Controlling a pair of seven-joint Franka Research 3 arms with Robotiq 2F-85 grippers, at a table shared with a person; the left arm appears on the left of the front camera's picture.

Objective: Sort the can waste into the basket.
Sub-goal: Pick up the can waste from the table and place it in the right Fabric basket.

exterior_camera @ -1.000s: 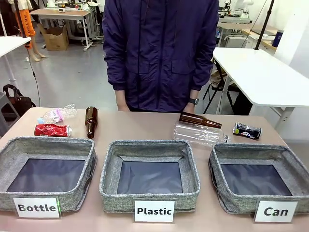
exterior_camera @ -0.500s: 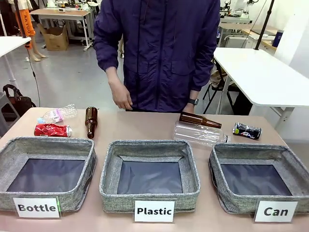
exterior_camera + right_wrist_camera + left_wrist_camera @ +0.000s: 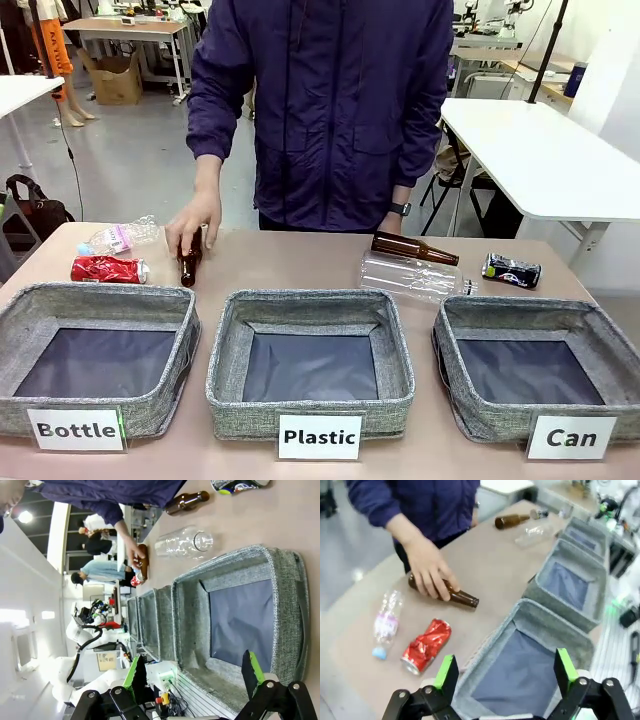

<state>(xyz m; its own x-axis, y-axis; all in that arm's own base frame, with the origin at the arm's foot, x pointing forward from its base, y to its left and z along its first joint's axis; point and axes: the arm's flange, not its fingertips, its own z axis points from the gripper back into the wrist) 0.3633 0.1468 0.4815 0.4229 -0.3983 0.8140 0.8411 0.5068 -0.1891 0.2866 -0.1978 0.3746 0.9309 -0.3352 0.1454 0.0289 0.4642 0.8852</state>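
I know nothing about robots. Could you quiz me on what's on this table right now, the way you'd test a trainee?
1. True or false: the red can already lies inside the basket labelled "Can".
2. The person's hand rests on: A) a brown bottle; B) a clear plastic bottle; C) a dark can.
3. Look at the left gripper: are its jaws open or shut?
Key: 1 false, it lies on the table; 2 A; 3 open.

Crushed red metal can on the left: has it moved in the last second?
No. The crushed red metal can sits where it was, just behind the grey fabric "Bottle" bin.
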